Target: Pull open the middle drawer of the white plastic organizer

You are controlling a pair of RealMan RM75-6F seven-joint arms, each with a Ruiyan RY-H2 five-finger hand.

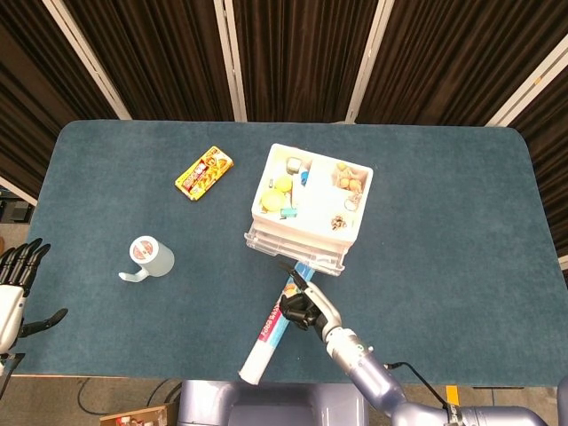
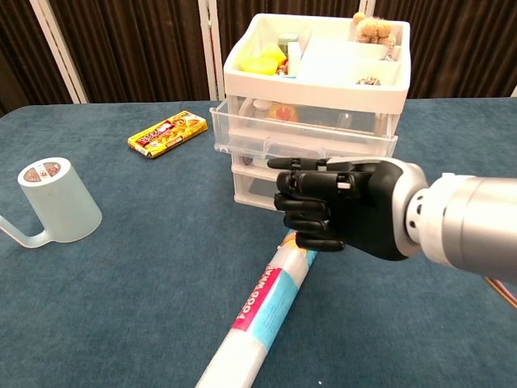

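Note:
The white plastic organizer point(image 2: 315, 95) stands mid-table, with an open tray of small items on top; in the head view its front rim point(image 1: 306, 232) faces me. The clear drawer point(image 2: 242, 133) directly under the tray is slid out toward me, also seen as a clear drawer point(image 1: 266, 244) from above. Two lower drawers look closed. My right hand point(image 2: 347, 208) hovers in front of the drawers, just below the slid-out front, fingers curled with nothing in them. From above, the right hand point(image 1: 303, 306) is a short way off the drawer. My left hand point(image 1: 13, 280) is at the far left edge, fingers spread.
A long food-wrap roll point(image 2: 262, 311) lies on the blue cloth under my right hand, pointing at the organizer. A translucent mug point(image 2: 56, 202) stands at the left. A yellow snack pack point(image 2: 167, 132) lies left of the organizer. Dark curtains hang behind the table.

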